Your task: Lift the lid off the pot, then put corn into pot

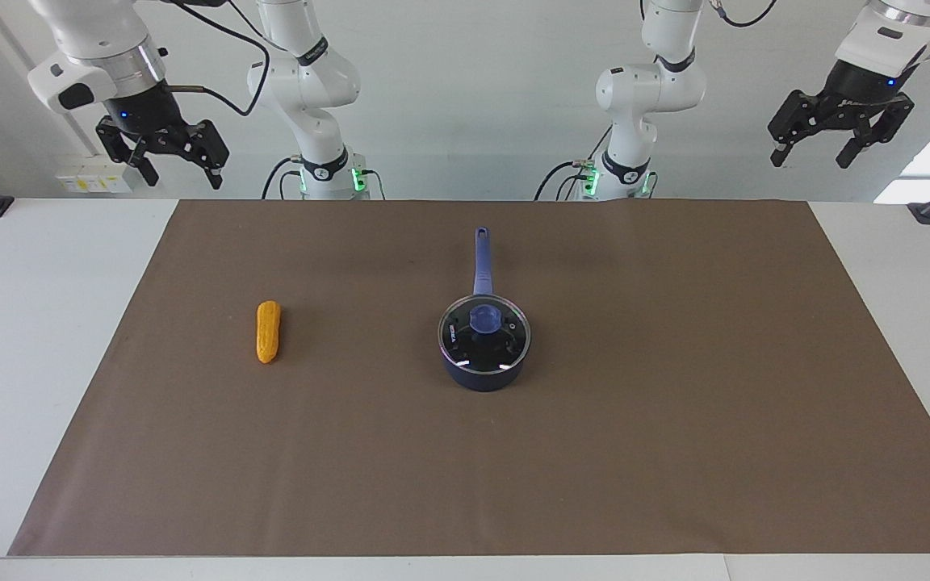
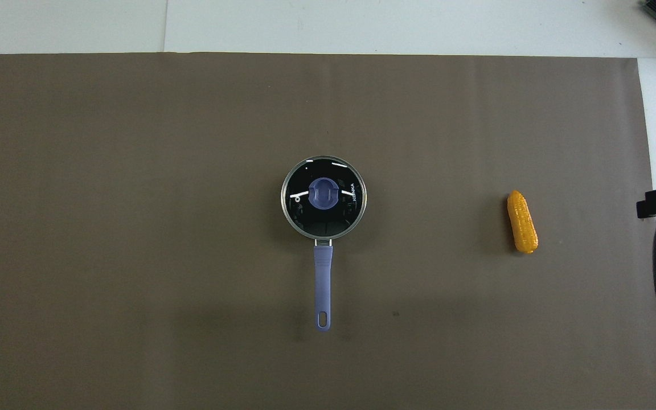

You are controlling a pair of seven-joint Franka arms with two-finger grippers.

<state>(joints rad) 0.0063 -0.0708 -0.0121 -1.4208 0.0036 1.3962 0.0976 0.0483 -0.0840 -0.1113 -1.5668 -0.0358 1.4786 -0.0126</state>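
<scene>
A brown mat (image 1: 675,420) covers the white table (image 1: 29,339).

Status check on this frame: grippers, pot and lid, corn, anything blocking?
Left gripper and right gripper open, raised over table's left and right sides. Clear glass lid seated on navy saucepan. Orange-yellow corn cob on brown mat, toward right arm's end. Nothing blocking.
</scene>
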